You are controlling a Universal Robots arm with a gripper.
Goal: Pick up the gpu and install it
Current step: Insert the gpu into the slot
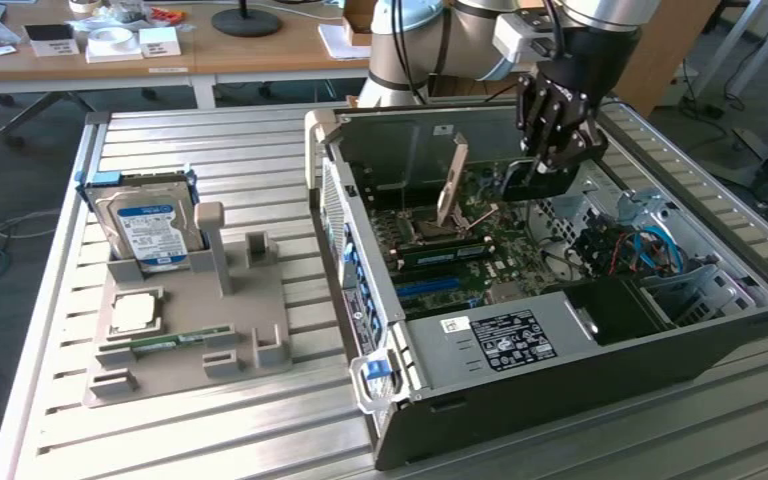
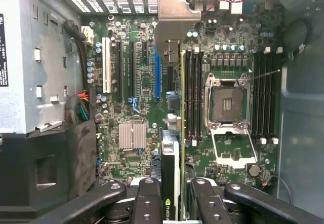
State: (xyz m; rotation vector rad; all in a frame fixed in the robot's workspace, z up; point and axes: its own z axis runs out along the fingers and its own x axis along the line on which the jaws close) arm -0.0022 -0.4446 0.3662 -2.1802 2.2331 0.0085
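My gripper point(image 1: 554, 150) hangs over the far side of the open computer case point(image 1: 544, 385), shut on the gpu point(image 1: 535, 183), which shows there as a dark card below the fingers. In the wrist view the gpu point(image 2: 172, 148) stands edge-on between the black fingers point(image 2: 148, 199), with its silver end bracket point(image 2: 174, 16) toward the case's slotted rear wall. The card is above the motherboard point(image 2: 134, 87), roughly parallel to the blue slot point(image 2: 157, 72) and a little to the side of it. I cannot tell whether its lower edge touches the board.
Beside the card lie memory slots point(image 2: 192, 92) and the open CPU socket point(image 2: 228, 102). A silver-grey power supply point(image 1: 531, 335) sits in the case. At the exterior view's left a tan holder point(image 1: 184, 350) carries a blue-labelled hard drive point(image 1: 155, 225), a CPU point(image 1: 137, 310) and a memory stick point(image 1: 177, 340).
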